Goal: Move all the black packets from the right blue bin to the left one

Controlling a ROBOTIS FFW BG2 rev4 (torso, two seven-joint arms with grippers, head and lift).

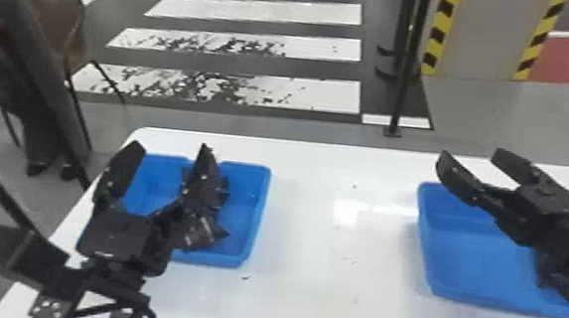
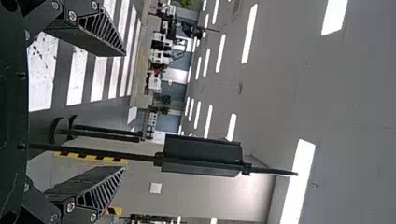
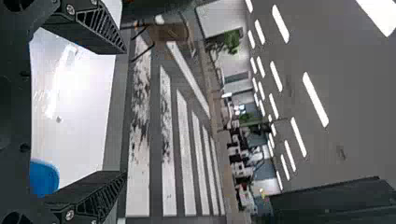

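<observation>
Over the left blue bin (image 1: pixel 255 218) stands my left gripper (image 1: pixel 163 169), its two fingers wide apart with nothing between them. Dark packets (image 1: pixel 214 231) lie in that bin, partly hidden behind the gripper's right finger; how many, I cannot tell. My right gripper (image 1: pixel 473 161) is above the far side of the right blue bin (image 1: pixel 468 258), open and holding nothing. The arm covers part of this bin, and bare blue floor shows in the rest. In the left wrist view, the left gripper (image 2: pixel 124 111) is spread open. The right gripper (image 3: pixel 126 112) is likewise open in the right wrist view.
A white table (image 1: pixel 329 255) carries both bins, with a wide stretch of its top between them. Beyond its far edge stands a black post (image 1: pixel 405 83). A chair (image 1: pixel 57 24) is on the floor at the back left.
</observation>
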